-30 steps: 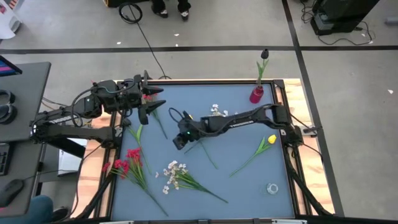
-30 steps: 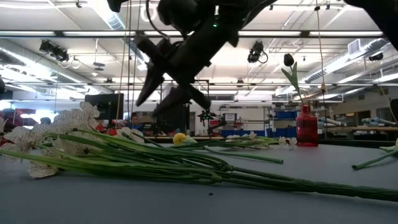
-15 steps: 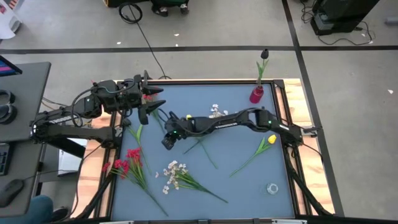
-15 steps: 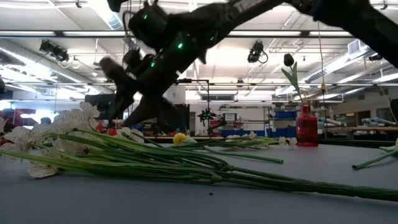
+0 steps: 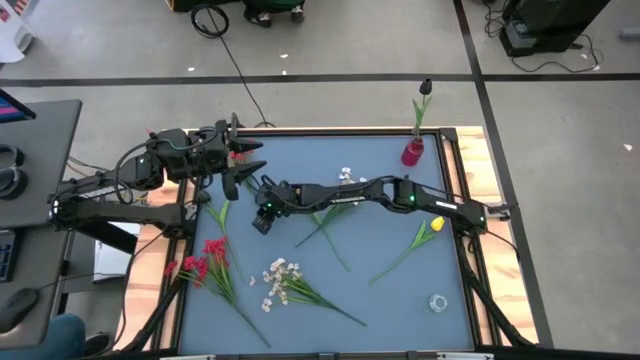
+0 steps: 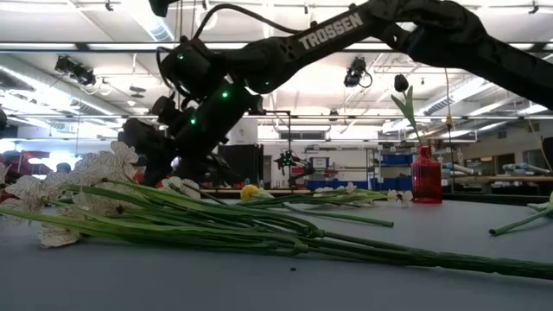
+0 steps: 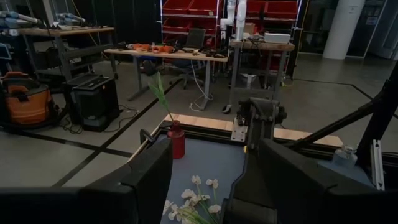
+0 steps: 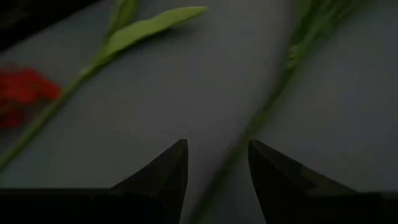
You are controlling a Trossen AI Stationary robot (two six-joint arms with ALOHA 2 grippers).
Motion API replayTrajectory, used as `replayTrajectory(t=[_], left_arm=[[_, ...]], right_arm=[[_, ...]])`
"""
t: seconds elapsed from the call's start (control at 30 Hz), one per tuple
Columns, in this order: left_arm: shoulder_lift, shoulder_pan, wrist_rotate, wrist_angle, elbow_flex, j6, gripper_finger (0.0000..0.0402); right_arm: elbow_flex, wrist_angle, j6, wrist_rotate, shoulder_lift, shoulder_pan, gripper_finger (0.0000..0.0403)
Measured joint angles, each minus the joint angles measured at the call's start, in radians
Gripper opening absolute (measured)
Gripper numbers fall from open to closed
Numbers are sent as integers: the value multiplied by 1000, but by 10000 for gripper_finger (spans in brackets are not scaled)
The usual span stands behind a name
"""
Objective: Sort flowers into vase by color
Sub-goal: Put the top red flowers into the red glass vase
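Flowers lie scattered on the blue table: a red cluster (image 5: 207, 258), a white spray (image 5: 279, 281), a yellow tulip (image 5: 432, 227), small white blossoms (image 5: 348, 178) and a loose stem (image 5: 330, 228). A red vase (image 5: 412, 152) at the far right holds a dark tulip. My right gripper (image 5: 258, 221) is stretched to the table's left middle, low over the surface and open; a green stem (image 8: 268, 111) runs toward the gap between its fingers (image 8: 163, 173). My left gripper (image 5: 243, 166) hangs open and level at the far left, beside a red flower (image 5: 238, 155).
A small clear ring-like thing (image 5: 438, 302) lies near the table's right front corner. The wooden frame (image 5: 470, 190) borders the table. A long leaf (image 8: 148, 26) and a red blossom (image 8: 20, 94) lie just beyond my right gripper.
My right gripper has gone toward the table's left edge and sunk close to the surface, rolling about its own axis as it went. Its fingers have stayed open. The flowers have not moved.
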Motion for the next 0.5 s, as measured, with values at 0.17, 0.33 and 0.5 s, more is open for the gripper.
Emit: replayTrajectory(t=[0.17,0.33,0.5], left_arm=[[0,0,0,0,0,0,243],[0,0,0,-1,0,0,243],[0,0,0,0,0,0,243]], right_arm=[[0,43,-110,96,1,-3,177],[2,106,-116,89,32,-1,191],[1,86,-117,116,62,-1,206]])
